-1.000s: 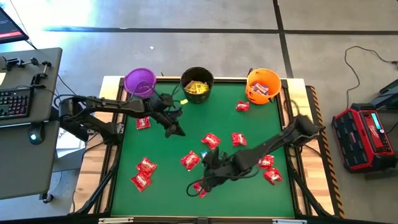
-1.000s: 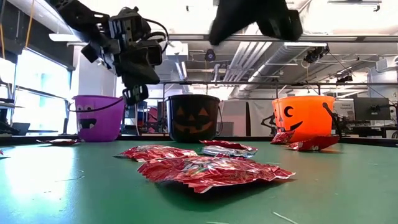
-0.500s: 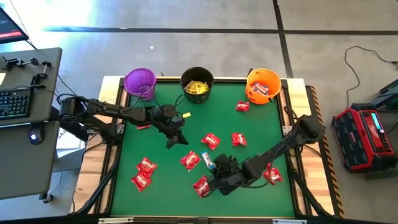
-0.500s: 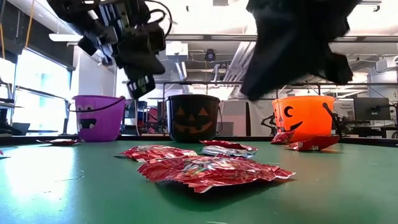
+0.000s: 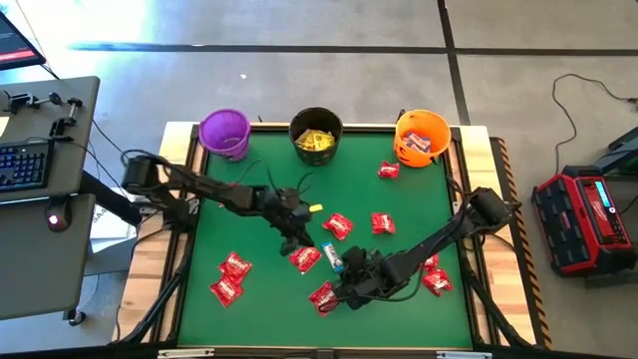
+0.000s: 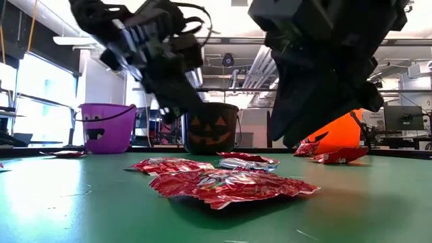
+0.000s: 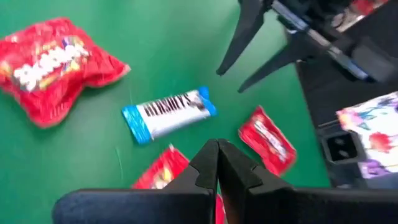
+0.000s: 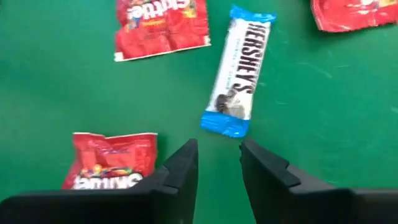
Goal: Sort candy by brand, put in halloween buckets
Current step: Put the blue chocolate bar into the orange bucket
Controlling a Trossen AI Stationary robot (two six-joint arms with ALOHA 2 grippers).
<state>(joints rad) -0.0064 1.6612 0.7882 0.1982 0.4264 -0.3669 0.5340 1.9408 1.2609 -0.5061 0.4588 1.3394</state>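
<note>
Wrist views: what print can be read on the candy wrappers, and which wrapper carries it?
"HERSHEY'S" on the white-and-blue bar.
"Skittles" on the red packet beside that bar, its top cut off by the frame.
"Skittles" on the red packet by the right gripper, seen upside down.
Smaller print on every wrapper is too blurred to read.

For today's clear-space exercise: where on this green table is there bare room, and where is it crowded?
Bare: the table between the purple bucket and the left-front red packets. Crowded: mid-front, around the white-and-blue bar and both grippers.

Table (image 5: 259,299): green top, pale wooden border.
Far edge: purple bucket (image 5: 224,133), black bucket (image 5: 316,135), orange bucket (image 5: 421,138).
Loose on top: red packets (image 5: 230,279), one white-and-blue bar (image 5: 332,256).
</note>
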